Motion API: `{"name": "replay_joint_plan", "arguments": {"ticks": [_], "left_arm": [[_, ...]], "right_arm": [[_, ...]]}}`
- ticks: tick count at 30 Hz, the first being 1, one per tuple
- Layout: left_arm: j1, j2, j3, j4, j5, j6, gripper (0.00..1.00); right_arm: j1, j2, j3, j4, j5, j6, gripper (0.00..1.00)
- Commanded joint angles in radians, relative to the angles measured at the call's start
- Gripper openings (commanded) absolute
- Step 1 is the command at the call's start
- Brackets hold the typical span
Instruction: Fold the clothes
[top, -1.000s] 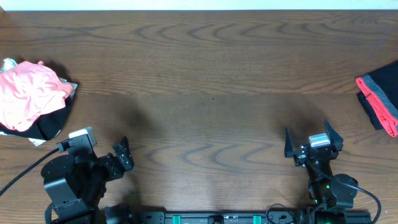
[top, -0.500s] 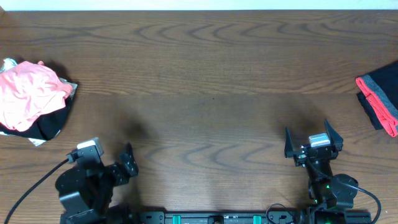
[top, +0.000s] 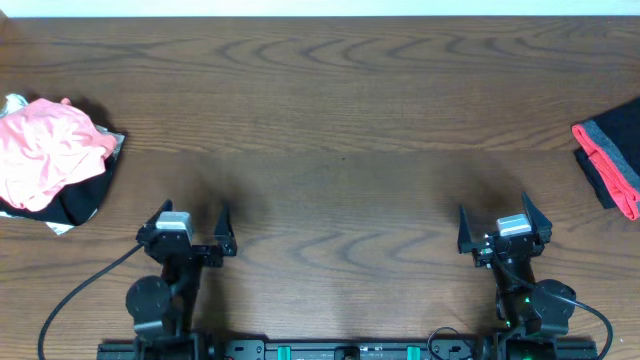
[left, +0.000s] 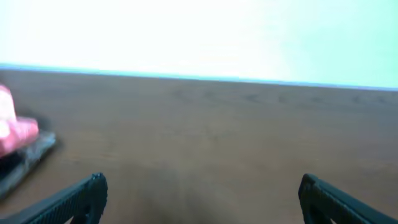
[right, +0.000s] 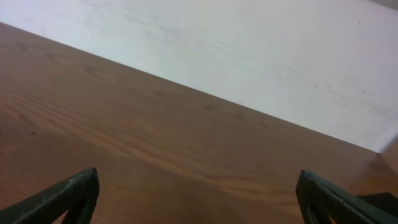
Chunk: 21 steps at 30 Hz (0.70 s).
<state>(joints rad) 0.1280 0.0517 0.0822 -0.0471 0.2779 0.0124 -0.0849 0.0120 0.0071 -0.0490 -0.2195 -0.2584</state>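
The salmon-pink T-shirt lies crumpled on a pile of dark clothes at the table's far left edge; its lettering does not show. A bit of it shows at the left edge of the left wrist view. My left gripper is open and empty near the front left of the table, to the right of and nearer than the shirt. My right gripper is open and empty near the front right. Both wrist views show spread fingertips over bare wood.
A folded dark grey and red garment lies at the table's right edge. Dark clothes lie under the pink shirt. The wooden table ends at a pale wall at the back.
My left arm has swung from a turned-away pose at the front left corner to face forward, and its gripper now points toward the table's back. The right arm has not moved.
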Motion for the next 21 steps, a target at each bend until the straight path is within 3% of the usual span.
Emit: {"name": "replay_joint_plan", "arguments": {"ticks": [1, 8, 12, 21], "left_arm": [[-0.005, -0.043, -0.073, 0.105, -0.003, 0.037, 0.98], [-0.02, -0.05, -0.078, 0.102, -0.066, 0.04, 0.98], [-0.042, -0.05, -0.078, -0.007, -0.064, 0.038, 0.98], [-0.057, -0.05, -0.078, -0.003, -0.055, 0.036, 0.98]], "right_arm": [[0.0, -0.006, -0.002, -0.006, 0.009, -0.015, 0.99], [0.0, -0.006, -0.002, -0.006, 0.009, -0.015, 0.99], [0.0, -0.006, -0.002, -0.006, 0.009, -0.015, 0.99], [0.0, -0.006, -0.002, -0.006, 0.009, -0.015, 0.99]]}}
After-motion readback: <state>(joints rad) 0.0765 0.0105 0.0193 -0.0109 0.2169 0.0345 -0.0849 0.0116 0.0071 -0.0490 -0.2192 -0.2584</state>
